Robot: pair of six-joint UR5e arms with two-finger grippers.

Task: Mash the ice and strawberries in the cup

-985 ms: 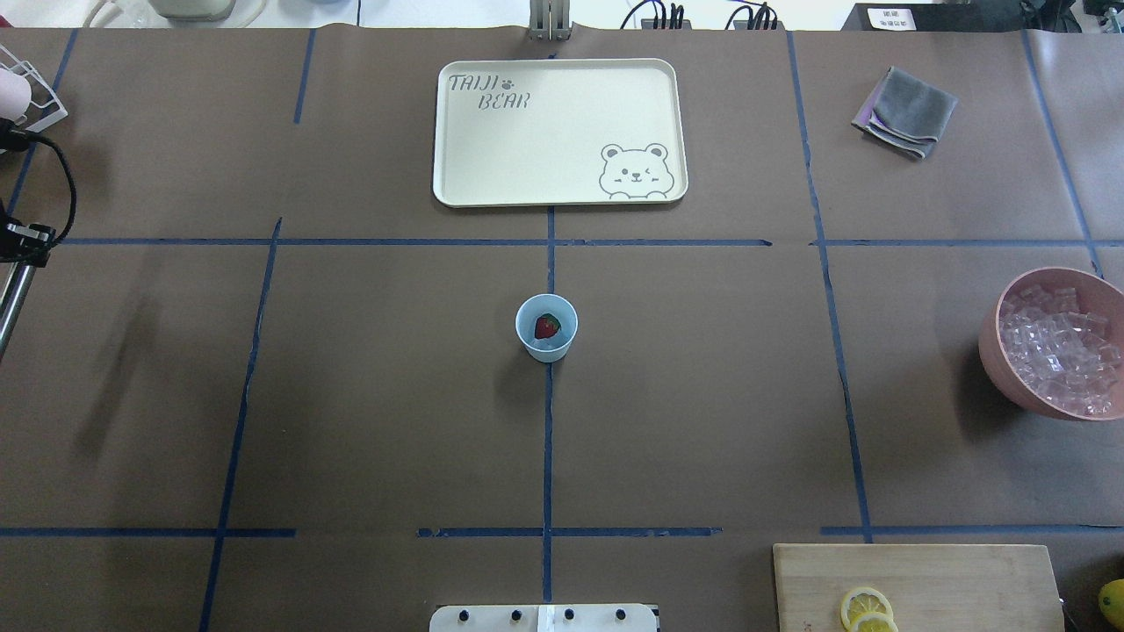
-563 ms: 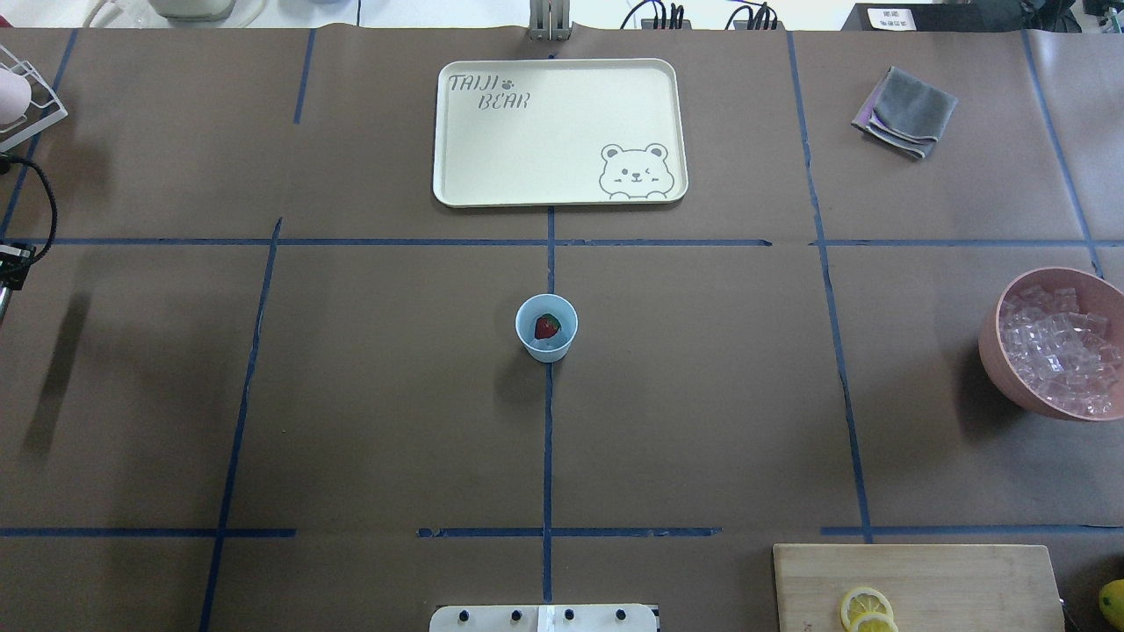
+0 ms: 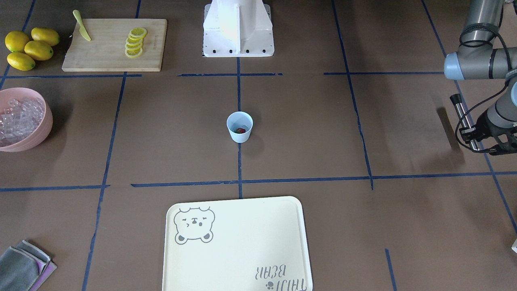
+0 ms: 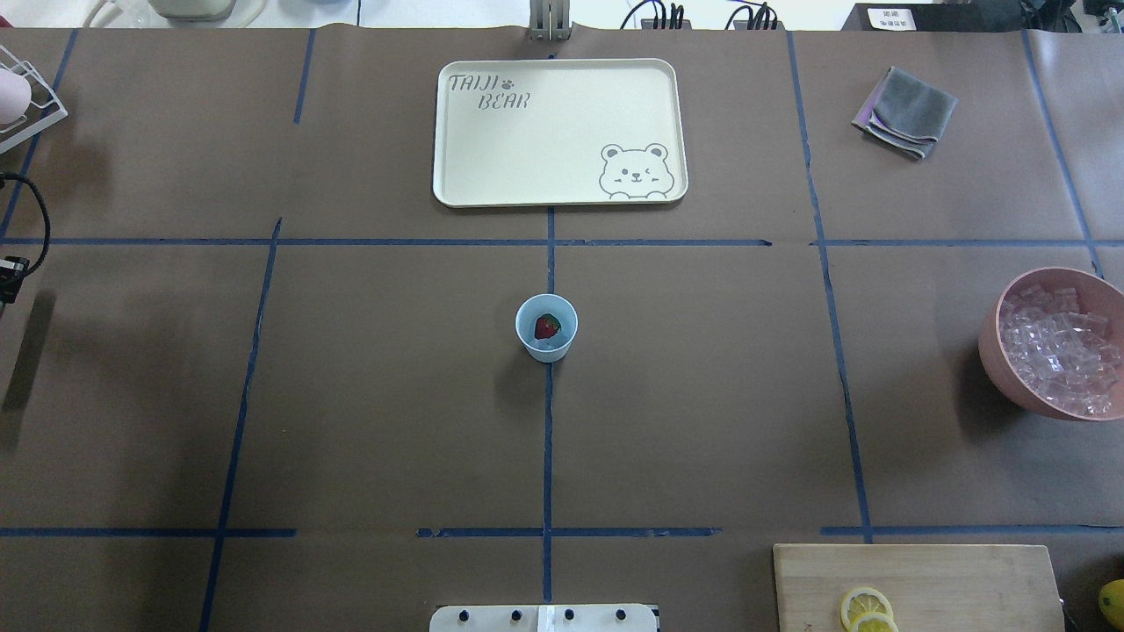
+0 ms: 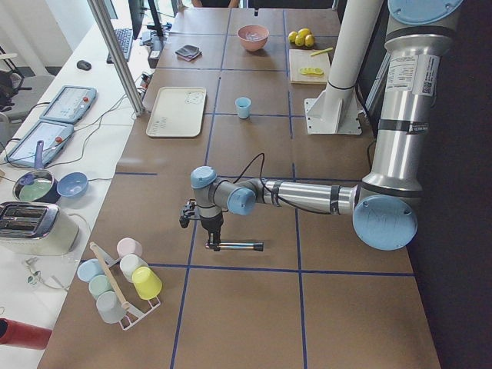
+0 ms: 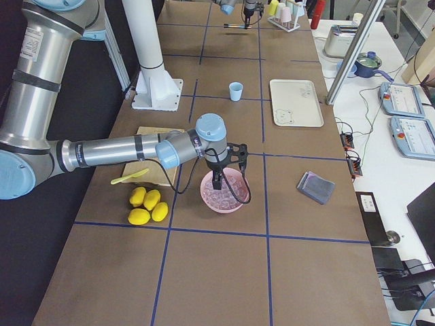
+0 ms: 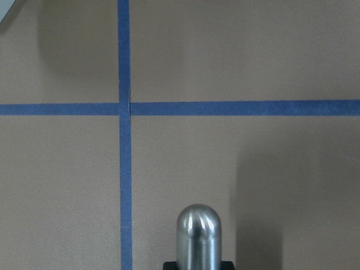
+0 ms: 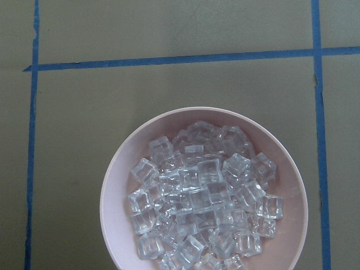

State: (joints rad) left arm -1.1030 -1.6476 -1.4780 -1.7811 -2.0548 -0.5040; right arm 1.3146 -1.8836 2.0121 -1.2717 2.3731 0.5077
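Observation:
The pale-blue cup stands at the table's middle with a red strawberry inside; it also shows in the front-facing view. Ice fills a pink bowl at the table's right end. My left gripper is far left of the cup, shut on a metal masher rod held level above the table; the rod's round end shows in the left wrist view. My right gripper hangs over the ice bowl; I cannot tell if it is open.
A cream bear tray lies beyond the cup. A grey cloth is at the far right. A cutting board with lemon slices, a yellow knife and whole lemons sit near the bowl. A cup rack stands far left.
In the overhead view my left arm and the rod have drawn back leftward, nearly out of frame, and their shadow has slid left. The cup and strawberry have not moved.

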